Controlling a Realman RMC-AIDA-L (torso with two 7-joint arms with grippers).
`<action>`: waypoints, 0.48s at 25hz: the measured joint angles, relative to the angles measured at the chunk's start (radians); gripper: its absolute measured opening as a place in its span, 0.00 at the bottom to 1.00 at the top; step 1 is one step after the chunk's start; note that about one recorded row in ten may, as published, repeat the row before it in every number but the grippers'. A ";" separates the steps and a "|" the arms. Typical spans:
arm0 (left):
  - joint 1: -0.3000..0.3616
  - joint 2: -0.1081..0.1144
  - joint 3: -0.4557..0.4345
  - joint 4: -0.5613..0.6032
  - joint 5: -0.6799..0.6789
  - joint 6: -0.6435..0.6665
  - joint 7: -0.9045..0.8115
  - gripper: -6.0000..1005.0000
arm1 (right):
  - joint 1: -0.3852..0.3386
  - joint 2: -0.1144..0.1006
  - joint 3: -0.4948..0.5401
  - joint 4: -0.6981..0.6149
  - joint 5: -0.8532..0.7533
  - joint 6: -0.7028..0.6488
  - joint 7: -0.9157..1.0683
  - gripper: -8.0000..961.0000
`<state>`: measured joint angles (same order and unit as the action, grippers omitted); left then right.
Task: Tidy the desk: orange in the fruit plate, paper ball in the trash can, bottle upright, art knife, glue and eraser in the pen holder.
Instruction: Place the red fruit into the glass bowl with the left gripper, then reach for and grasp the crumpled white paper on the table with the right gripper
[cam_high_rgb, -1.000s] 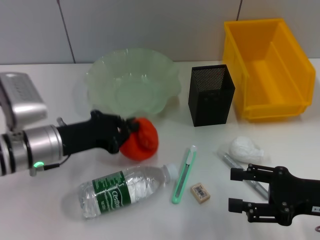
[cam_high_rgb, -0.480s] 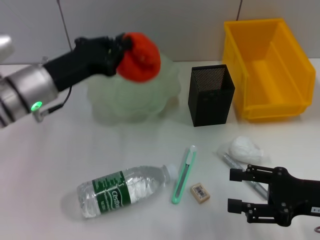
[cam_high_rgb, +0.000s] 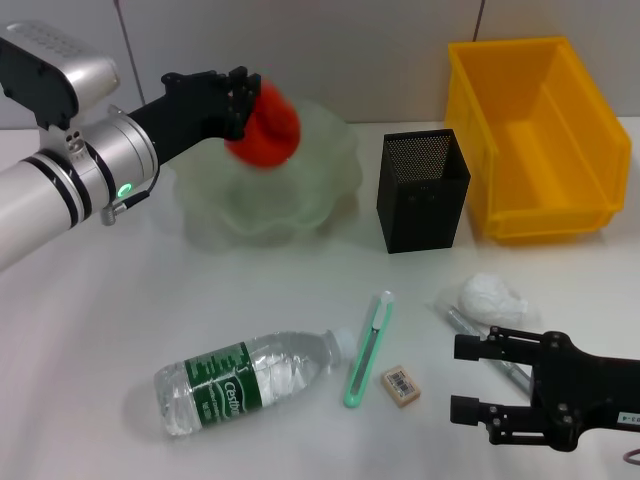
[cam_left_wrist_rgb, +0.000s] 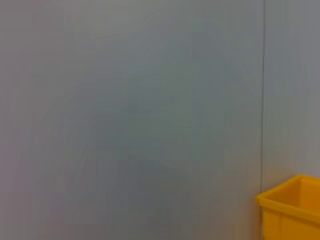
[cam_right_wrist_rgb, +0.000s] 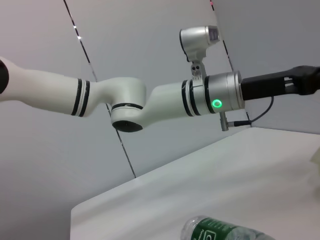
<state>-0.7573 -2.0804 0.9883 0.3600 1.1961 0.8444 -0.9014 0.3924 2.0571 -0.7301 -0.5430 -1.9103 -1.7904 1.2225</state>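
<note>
My left gripper (cam_high_rgb: 243, 101) is shut on the orange (cam_high_rgb: 268, 125) and holds it in the air over the pale green fruit plate (cam_high_rgb: 310, 195). The clear bottle (cam_high_rgb: 245, 381) lies on its side at the front. The green art knife (cam_high_rgb: 368, 347) and the eraser (cam_high_rgb: 400, 385) lie to its right. The white paper ball (cam_high_rgb: 491, 298) lies beside the grey glue stick (cam_high_rgb: 458, 321), which my right gripper partly hides. My right gripper (cam_high_rgb: 468, 379) is open and empty, low at the front right. The black mesh pen holder (cam_high_rgb: 422, 190) stands in the middle.
The yellow trash bin (cam_high_rgb: 535, 135) stands at the back right, and its corner shows in the left wrist view (cam_left_wrist_rgb: 295, 210). The right wrist view shows the left arm (cam_right_wrist_rgb: 215, 97) raised and the bottle's end (cam_right_wrist_rgb: 225, 234).
My left gripper lifted the orange from the table beside the bottle up over the fruit plate. In the last half second it shifted slightly left and lower. The right arm barely moved.
</note>
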 joint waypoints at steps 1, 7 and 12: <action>-0.001 0.000 0.000 -0.004 -0.006 -0.001 0.010 0.07 | 0.001 0.000 0.000 0.000 0.000 0.000 0.000 0.80; -0.010 0.000 0.000 -0.026 -0.027 -0.017 0.028 0.20 | 0.002 0.002 0.000 0.000 0.001 0.000 -0.001 0.80; 0.051 0.018 0.037 0.039 0.003 0.193 -0.179 0.47 | 0.002 0.003 0.001 -0.001 0.001 0.006 -0.001 0.80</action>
<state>-0.7064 -2.0620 1.0257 0.3988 1.1990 1.0375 -1.0800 0.3944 2.0598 -0.7291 -0.5444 -1.9095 -1.7845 1.2219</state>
